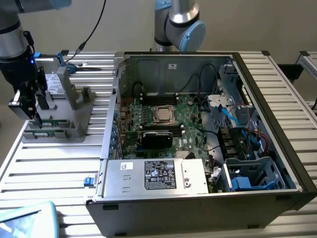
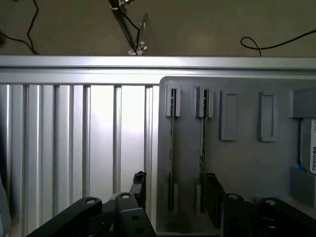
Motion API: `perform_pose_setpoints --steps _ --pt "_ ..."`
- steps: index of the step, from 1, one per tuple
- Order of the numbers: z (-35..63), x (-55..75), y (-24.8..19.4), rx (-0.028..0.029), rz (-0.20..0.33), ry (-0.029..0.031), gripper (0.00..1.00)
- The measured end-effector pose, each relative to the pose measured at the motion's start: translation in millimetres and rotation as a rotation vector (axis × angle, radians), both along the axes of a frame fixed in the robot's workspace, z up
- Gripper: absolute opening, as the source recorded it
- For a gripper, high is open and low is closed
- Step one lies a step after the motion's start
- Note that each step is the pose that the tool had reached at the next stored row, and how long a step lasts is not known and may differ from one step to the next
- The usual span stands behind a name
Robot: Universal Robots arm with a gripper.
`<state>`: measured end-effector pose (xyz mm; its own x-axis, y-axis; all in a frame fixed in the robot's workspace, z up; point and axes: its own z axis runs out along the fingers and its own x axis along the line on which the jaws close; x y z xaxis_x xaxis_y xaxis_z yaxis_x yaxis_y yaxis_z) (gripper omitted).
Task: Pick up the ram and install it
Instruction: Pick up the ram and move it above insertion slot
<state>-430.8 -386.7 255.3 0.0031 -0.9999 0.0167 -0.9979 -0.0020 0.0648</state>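
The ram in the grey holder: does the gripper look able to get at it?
Probably yes: the gripper hangs over the ram, jaws open, nothing between them; a second stick stands close beside.

Exterior camera looks down obliquely over tabletop (image 1: 49,168) and computer case (image 1: 163,218); wrist camera faces straight down, close above their shared holder (image 2: 242,163).

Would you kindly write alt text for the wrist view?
The open gripper hangs over a grey holder on a slatted metal table, its fingers flanking two thin ram sticks standing edge-on in slots.
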Motion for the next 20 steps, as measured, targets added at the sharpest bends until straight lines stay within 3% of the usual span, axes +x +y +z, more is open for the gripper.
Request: perform_pose_setpoints --steps 20 --pt "-26.1 2.5 0.0 0.0000 0.000 0.0000 0.59"
